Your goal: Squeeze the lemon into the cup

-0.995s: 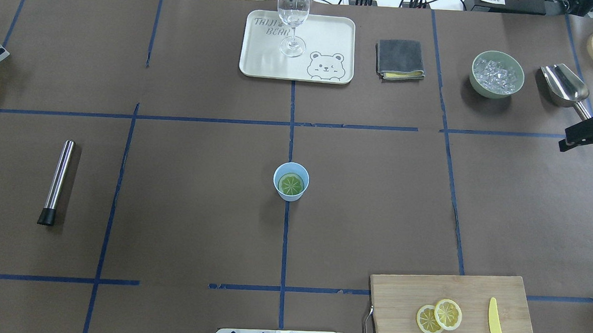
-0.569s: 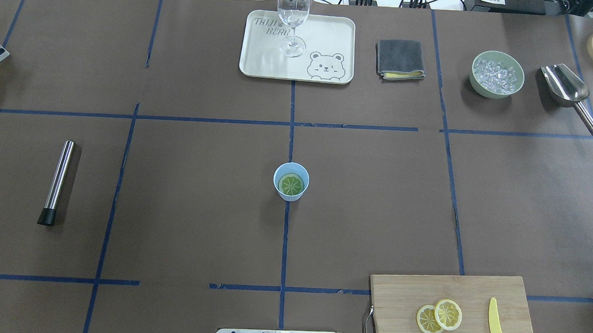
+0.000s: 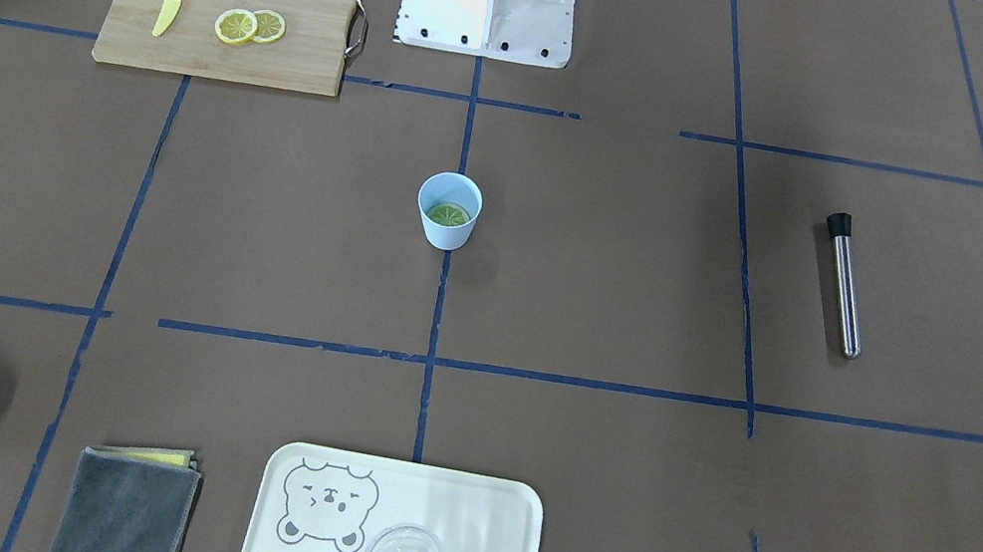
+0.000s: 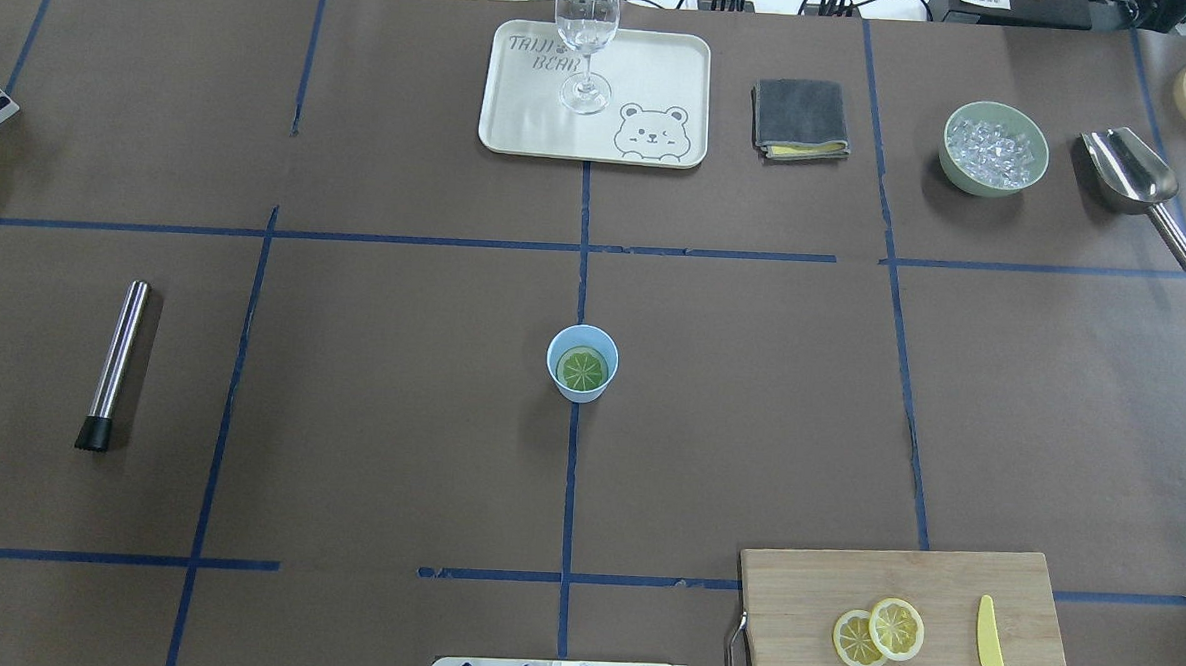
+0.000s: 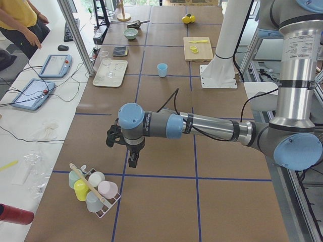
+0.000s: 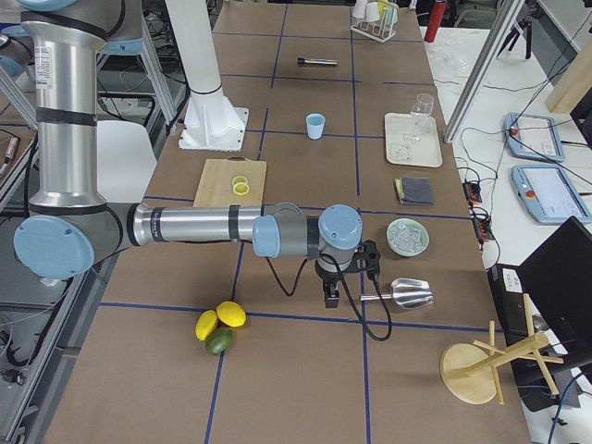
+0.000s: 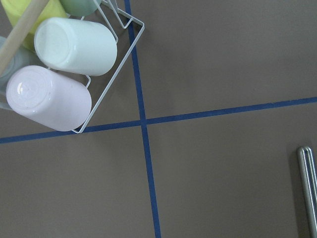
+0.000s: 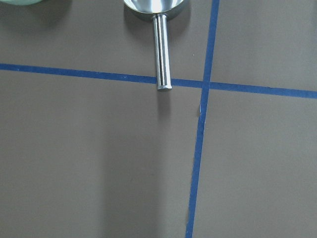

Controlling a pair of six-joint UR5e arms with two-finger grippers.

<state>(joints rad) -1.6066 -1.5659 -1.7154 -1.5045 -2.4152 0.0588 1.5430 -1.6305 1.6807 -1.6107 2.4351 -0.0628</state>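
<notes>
The light-blue cup (image 4: 582, 364) stands upright at the table's centre, on a blue tape line; it also shows in the front view (image 3: 448, 211). One lemon slice (image 4: 584, 370) lies flat inside it and looks greenish. Two more lemon slices (image 4: 880, 631) overlap on the wooden cutting board (image 4: 903, 577). My left gripper (image 5: 132, 160) hangs over the table's left end, near a cup rack, far from the cup. My right gripper (image 6: 330, 298) hangs over the right end, by the scoop. I cannot tell whether either is open or shut.
A yellow knife (image 4: 991, 656) lies on the board. A steel rod (image 4: 114, 364) lies at the left. At the back are a tray (image 4: 655, 65) with a clear glass (image 4: 587, 42), a grey cloth (image 4: 801, 119), a green bowl of ice (image 4: 994, 148) and a metal scoop (image 4: 1135, 182). The cup rack (image 7: 64, 69) is at the left end.
Both grippers, seen at the left and right edges of the overhead view a second ago, have moved outward and left that view. The cup and slices have not moved.
</notes>
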